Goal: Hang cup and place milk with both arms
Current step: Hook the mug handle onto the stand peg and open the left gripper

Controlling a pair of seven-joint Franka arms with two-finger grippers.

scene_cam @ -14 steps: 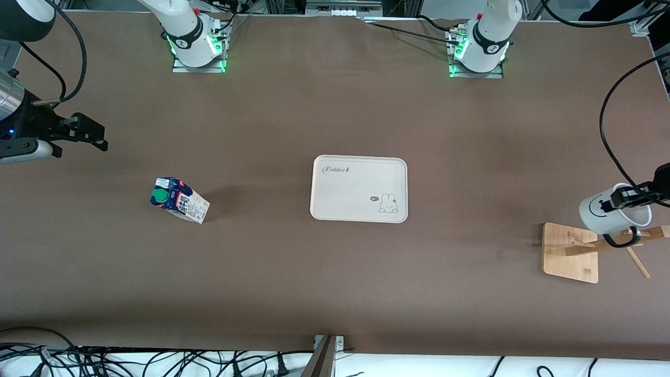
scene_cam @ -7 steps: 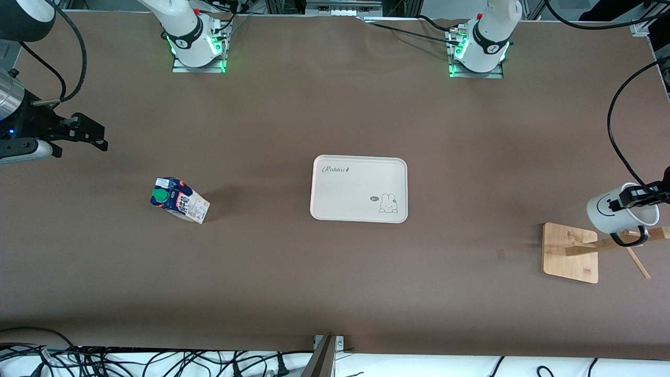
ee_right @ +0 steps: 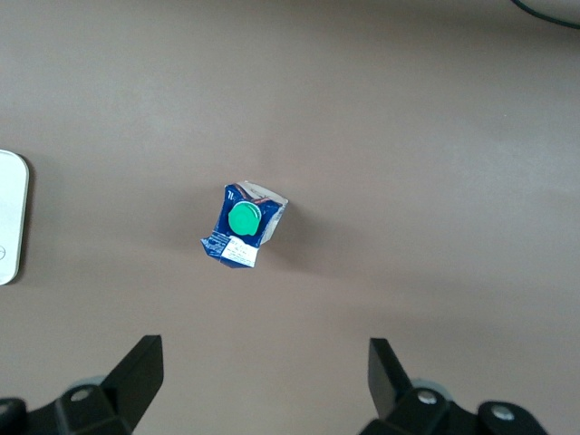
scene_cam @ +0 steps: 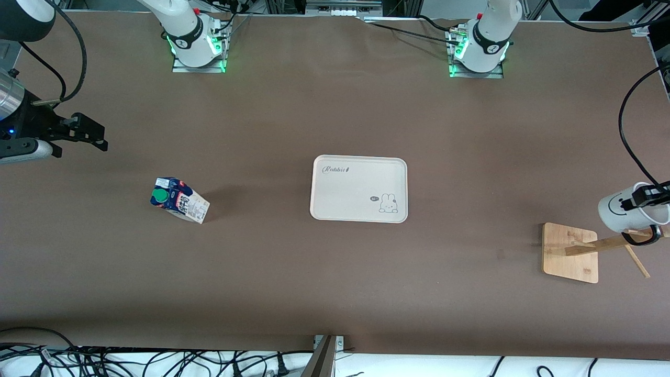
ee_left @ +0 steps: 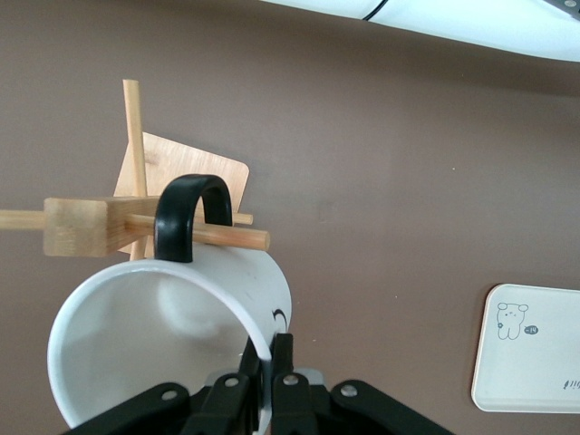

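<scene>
My left gripper (scene_cam: 645, 198) is shut on the rim of the white cup (scene_cam: 623, 212), held on its side above the wooden rack (scene_cam: 570, 252) at the left arm's end of the table. In the left wrist view my left gripper (ee_left: 268, 355) pinches the cup (ee_left: 154, 335) wall, and the cup's black handle (ee_left: 186, 213) loops around the rack's peg (ee_left: 213, 234). The milk (scene_cam: 179, 200) stands on the table toward the right arm's end; it also shows in the right wrist view (ee_right: 243, 226). My right gripper (scene_cam: 89, 135) hangs open and empty over the table's edge area, apart from the milk.
A cream tray (scene_cam: 359, 188) with a rabbit drawing lies at the table's middle; its corner shows in the left wrist view (ee_left: 530, 349). Cables run along the table edge nearest the front camera.
My left gripper has carried the cup toward the left arm's end of the table, sliding its handle along the rack's peg. The right arm has not moved.
</scene>
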